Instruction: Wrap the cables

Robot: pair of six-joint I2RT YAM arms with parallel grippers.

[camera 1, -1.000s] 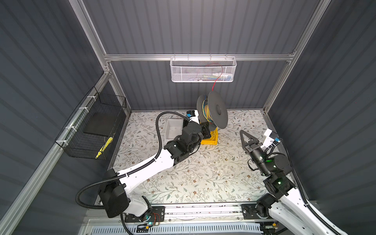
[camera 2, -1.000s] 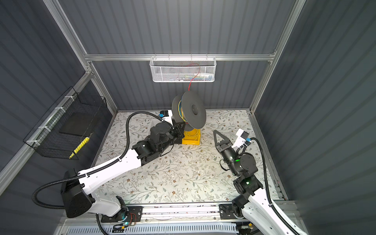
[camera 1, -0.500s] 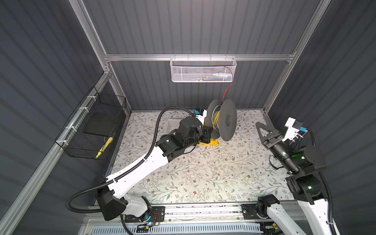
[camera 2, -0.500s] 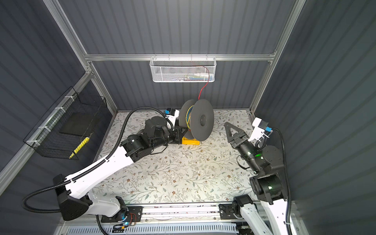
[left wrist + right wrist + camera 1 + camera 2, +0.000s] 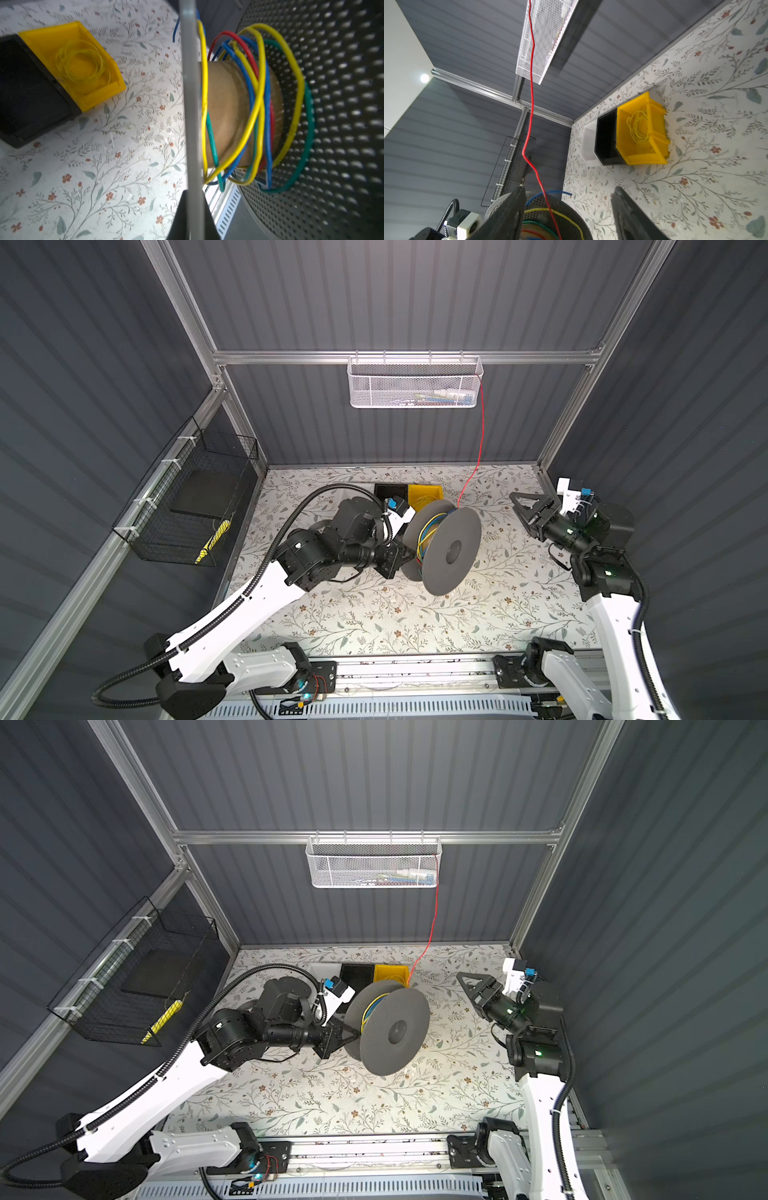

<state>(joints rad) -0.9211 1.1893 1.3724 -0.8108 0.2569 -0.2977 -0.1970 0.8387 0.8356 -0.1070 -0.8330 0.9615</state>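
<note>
While gripping the spool (image 5: 453, 556) by its flange with the shut left hand (image 5: 407, 556), turn evenly; bring the open, empty right hand (image 5: 518, 507) from 3 o'clock to guide the red cable (image 5: 481, 427) hanging from the basket (image 5: 415, 385) at 12 o'clock.

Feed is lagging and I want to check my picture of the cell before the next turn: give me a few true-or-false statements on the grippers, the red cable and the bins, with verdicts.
1. The left gripper is clamped on the rim of the spool. True.
2. The right gripper holds the red cable. False: its jaws stand open and empty, well apart from the cable.
3. The red cable runs from the white mesh basket down to the spool. True.
4. The yellow bin is empty. False: a coil of thin yellow wire lies in it.
</note>
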